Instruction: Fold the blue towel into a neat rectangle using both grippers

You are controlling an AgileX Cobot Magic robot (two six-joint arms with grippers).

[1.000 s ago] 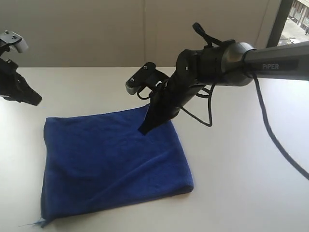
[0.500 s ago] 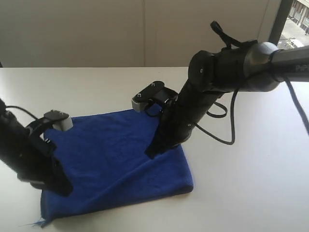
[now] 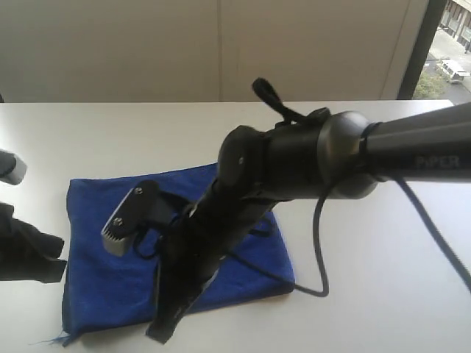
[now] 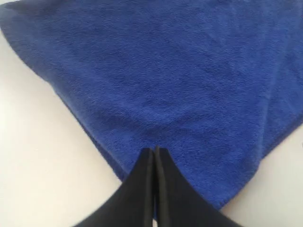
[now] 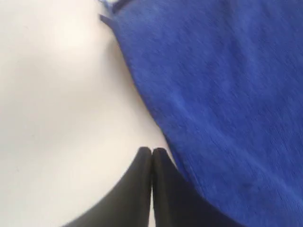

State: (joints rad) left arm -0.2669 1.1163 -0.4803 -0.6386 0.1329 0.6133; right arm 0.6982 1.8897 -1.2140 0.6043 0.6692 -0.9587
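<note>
By towel, closed grippers, perhaps touching.

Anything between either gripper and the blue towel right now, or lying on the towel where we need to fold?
Nothing visible. The left gripper, shut, points at the blue towel near one edge; the right gripper, shut, is over the table just beside another edge. Only the right arm itself stretches across the towel.

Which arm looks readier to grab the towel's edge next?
Right, probably: the right gripper reaches down to the towel's near edge, while the left gripper sits off its side edge. Both are shut.
</note>
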